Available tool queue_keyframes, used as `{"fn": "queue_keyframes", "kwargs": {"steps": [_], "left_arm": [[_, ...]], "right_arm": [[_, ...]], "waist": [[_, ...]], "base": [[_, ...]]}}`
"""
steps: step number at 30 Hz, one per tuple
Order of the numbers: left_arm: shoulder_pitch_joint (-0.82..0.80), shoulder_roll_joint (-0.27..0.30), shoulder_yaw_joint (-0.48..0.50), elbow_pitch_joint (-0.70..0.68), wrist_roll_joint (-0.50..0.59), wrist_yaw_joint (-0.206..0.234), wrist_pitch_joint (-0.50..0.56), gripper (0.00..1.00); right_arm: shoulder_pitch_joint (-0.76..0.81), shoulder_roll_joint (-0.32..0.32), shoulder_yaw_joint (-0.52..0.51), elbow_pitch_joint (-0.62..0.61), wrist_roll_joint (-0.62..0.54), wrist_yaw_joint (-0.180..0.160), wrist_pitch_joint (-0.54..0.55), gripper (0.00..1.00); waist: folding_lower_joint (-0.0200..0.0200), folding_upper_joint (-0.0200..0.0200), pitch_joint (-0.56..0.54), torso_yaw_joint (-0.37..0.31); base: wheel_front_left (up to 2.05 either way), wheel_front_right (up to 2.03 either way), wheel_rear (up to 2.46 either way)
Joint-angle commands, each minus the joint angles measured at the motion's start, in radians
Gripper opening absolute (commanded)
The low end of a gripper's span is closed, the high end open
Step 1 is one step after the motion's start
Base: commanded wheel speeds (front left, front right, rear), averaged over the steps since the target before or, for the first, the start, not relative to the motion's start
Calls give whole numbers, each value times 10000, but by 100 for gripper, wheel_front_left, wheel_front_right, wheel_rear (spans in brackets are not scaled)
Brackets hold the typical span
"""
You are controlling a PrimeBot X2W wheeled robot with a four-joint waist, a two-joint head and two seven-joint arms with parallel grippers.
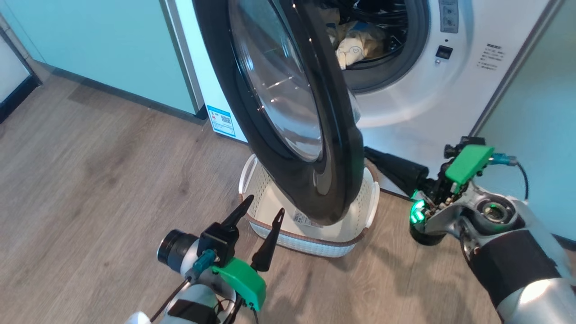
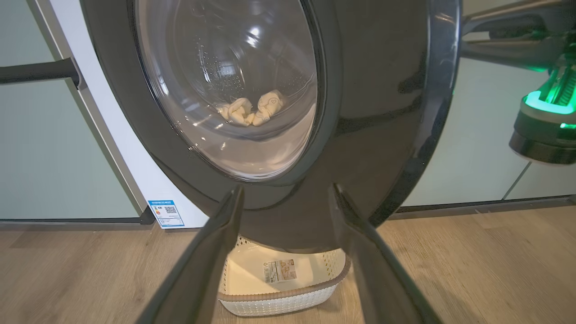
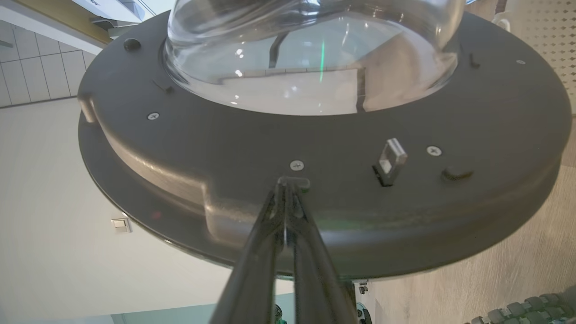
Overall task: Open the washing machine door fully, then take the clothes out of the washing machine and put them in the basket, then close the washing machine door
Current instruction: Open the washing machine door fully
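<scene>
Right tool (image 3: pixel 288 191), closed, is set against glossy black-rimmed round door (image 1: pixel 288 99); left tool (image 1: pixel 265 204) is held wide at six o'clock.

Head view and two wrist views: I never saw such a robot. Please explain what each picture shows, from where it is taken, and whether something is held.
This is a wheeled robot with a camera on its head and one on each wrist. The head view looks down from the head: a white washing machine, its round black door partly open, pale clothes inside, and a cream basket on the floor below the door. The left wrist view looks along the left fingers, two dark prongs spread open before the door's outer side. The right wrist view looks along the right fingers, closed together, tips at the door's inner side. Nothing is held.
</scene>
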Motion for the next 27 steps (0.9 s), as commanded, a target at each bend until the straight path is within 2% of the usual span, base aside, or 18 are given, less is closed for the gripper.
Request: {"fn": "queue_keyframes", "kwargs": {"steps": [1,10,17,22,27], "left_arm": [[-252,104,306,-303,71,4,-61,100],[-198,103,373,-356,71,14,-61,100],[-220,103,428,-400,35,49,-61,100],[-275,103,548,-436,21,82,-61,100],[-300,103,675,-480,8,139,-61,100]], "right_arm": [[-170,146,120,-361,116,-27,-46,0],[-193,146,394,-297,332,-27,-273,0],[-209,146,238,-370,359,-27,-631,0],[-133,126,-357,-791,156,-27,-1475,0],[216,-49,-1356,-1935,-497,-27,-2891,0]], "waist": [[1,-1,-16,23],[1,-1,-16,10],[1,-1,35,-59],[1,-1,96,-181],[1,-1,146,-388]], "base": [[0,0,0],[0,0,0],[0,0,0],[0,0,0],[0,0,0]]}}
